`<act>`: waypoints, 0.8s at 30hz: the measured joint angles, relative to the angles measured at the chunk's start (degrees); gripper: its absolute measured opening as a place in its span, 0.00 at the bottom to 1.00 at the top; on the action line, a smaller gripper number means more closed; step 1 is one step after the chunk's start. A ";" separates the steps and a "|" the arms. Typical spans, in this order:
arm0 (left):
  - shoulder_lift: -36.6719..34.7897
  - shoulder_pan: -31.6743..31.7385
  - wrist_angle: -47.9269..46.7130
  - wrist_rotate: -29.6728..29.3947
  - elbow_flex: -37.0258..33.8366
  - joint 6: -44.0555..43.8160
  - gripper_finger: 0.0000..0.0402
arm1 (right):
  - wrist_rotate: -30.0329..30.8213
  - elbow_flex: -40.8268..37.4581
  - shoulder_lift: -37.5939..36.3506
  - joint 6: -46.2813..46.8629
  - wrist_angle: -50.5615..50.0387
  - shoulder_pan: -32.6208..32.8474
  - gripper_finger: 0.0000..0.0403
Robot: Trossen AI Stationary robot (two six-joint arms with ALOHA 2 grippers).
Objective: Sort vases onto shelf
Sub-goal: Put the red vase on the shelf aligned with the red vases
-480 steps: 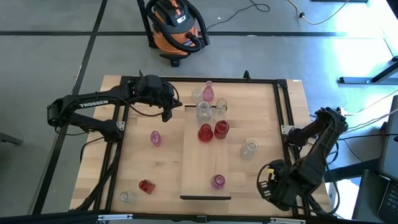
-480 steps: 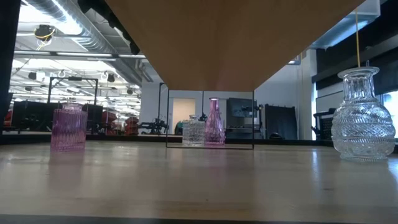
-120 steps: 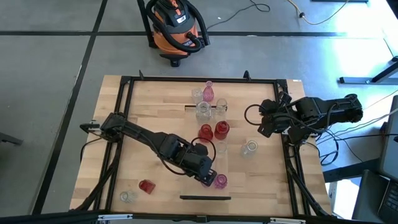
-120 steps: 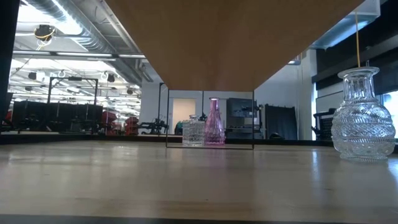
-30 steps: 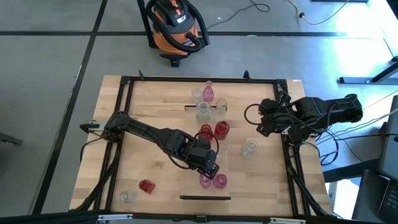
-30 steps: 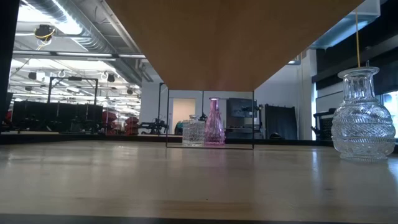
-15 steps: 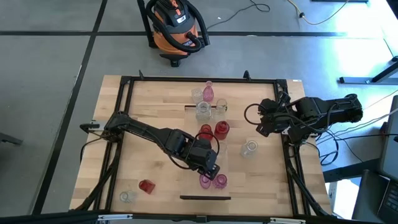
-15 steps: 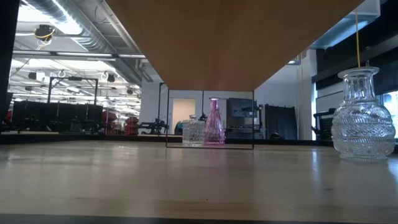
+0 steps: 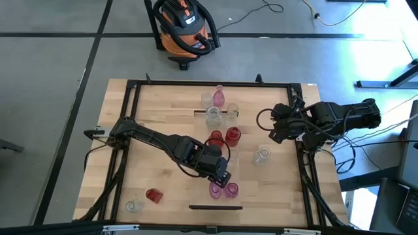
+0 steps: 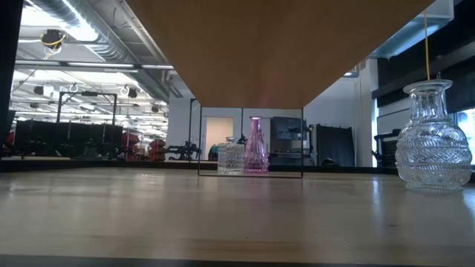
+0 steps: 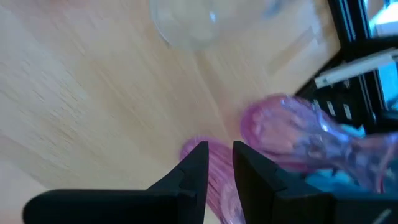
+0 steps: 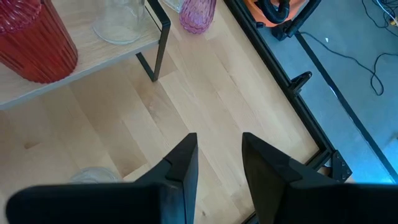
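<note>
Because your left gripper (image 9: pixel 220 177) has its fingers nearly together, apparently gripping nothing, the two pink vases (image 9: pixel 222 190) sit free at the shelf (image 9: pixel 209 140)'s 6 o'clock end. Red vases (image 9: pixel 224 137) crowd it at 12. Your right gripper (image 9: pixel 275 128) waits at 3 o'clock, fingers apart, beside a clear vase (image 9: pixel 262 155).

Two vases (image 9: pixel 222 190) are standing side by side at the shelf's (image 9: pixel 208 171) near end. More vases (image 9: pixel 223 137) are sitting mid-shelf; one vase (image 9: pixel 262 155) is standing right of it.
</note>
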 joint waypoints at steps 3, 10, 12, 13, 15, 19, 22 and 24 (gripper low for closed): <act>-0.47 0.04 -2.23 -2.49 0.00 -0.23 0.17 | -0.02 0.00 0.00 0.00 0.00 -0.02 0.27; -1.81 -4.40 -16.29 -7.11 1.45 -5.12 0.17 | -0.48 0.00 0.00 0.02 0.06 0.00 0.27; -2.29 -7.06 -18.69 -6.43 1.64 -6.94 0.17 | -0.37 0.02 0.00 0.02 0.44 -0.02 0.27; -2.49 -8.67 -20.62 -5.84 1.64 -8.55 0.17 | -0.03 0.02 0.00 0.00 0.86 -0.01 0.27; -2.49 -11.86 -23.30 -5.16 1.53 -12.11 0.17 | 1.02 0.02 0.02 0.01 2.32 -0.02 0.27; -2.57 -18.47 -23.31 -4.75 1.54 -19.88 0.17 | 3.18 0.02 0.04 -0.02 6.49 -0.05 0.27; -2.80 -22.56 -23.26 -4.86 1.09 -26.65 0.17 | 3.34 0.02 0.04 0.00 10.66 -1.33 0.27; -2.82 -24.59 -23.30 -4.93 -0.07 -31.59 0.17 | 1.01 0.02 0.04 0.02 13.34 -2.68 0.27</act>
